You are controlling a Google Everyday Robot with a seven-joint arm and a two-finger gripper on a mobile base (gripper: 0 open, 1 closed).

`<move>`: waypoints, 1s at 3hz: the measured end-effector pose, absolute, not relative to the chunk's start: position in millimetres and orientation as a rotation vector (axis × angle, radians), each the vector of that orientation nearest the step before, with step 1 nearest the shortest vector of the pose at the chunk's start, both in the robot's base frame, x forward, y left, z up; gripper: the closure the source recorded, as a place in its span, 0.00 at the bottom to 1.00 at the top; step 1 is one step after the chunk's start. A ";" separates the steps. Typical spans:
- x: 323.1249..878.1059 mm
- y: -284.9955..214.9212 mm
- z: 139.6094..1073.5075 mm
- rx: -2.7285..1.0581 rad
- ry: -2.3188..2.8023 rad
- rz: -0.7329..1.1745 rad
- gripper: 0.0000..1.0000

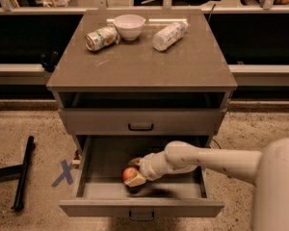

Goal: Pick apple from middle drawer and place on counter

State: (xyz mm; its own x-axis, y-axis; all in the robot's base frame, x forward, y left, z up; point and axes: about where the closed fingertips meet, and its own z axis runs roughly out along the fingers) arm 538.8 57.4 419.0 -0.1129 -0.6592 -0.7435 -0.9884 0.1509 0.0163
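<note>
The middle drawer (101,189) is pulled open at the bottom of the cabinet. The red-orange apple (129,173) lies inside it, left of centre. My gripper (133,173) reaches into the drawer from the right, its fingers (136,179) around the apple. The white arm runs off to the lower right. The counter (149,64) is the grey-brown top slab above.
On the counter's far side stand a white bowl (129,26), a tipped can (101,37) and a lying bottle (169,35). A shut drawer front (140,121) sits above the open one. A black bar (22,177) and blue X mark (64,173) are on the floor, left.
</note>
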 end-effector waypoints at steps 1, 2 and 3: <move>531.5 30.7 483.2 -1.561 1.667 0.724 1.00; 522.5 -16.4 533.6 -1.521 1.565 0.689 1.00; 522.5 -16.4 533.6 -1.521 1.565 0.689 1.00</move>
